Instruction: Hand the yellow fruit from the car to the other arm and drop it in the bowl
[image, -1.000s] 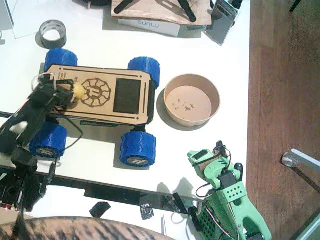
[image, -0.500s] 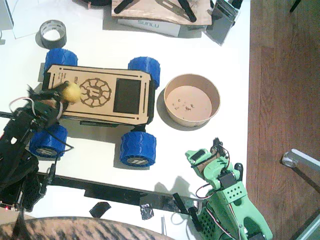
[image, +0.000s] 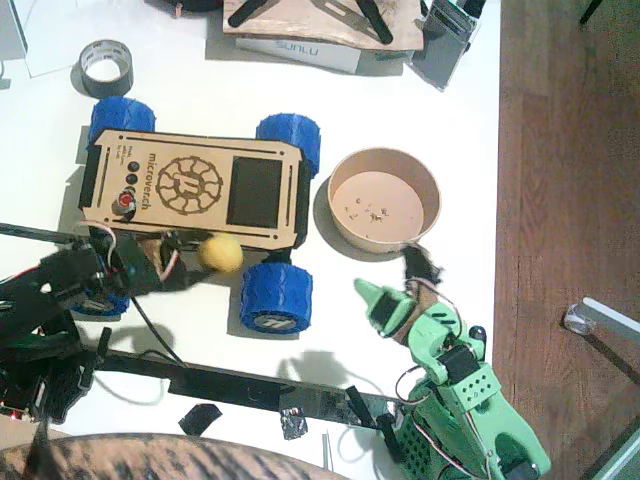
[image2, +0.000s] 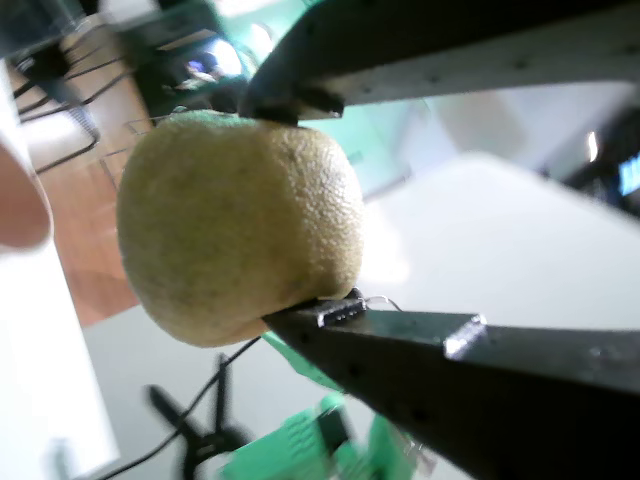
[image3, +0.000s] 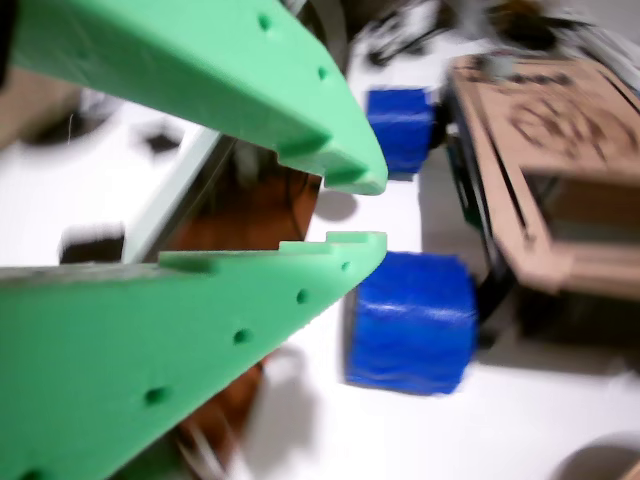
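Observation:
The yellow fruit hangs just off the near edge of the car, between its two front blue wheels. My black left gripper is shut on it and reaches in from the left. In a wrist view the fruit fills the space between the two black jaws. The green right gripper stands open to the right of the near wheel, nearly two wheel widths from the fruit. In a wrist view its green jaws hold nothing and point at a blue wheel. The tan bowl holds only crumbs.
A grey tape roll lies at the back left, and a white box with clutter stands along the back. The table's right edge drops to wooden floor. A black rail runs along the front. Patterned cloth shows at the bottom.
The left gripper took the fruit off the car's deck and carried it right, past the near edge. The green gripper has opened and leaned left toward it.

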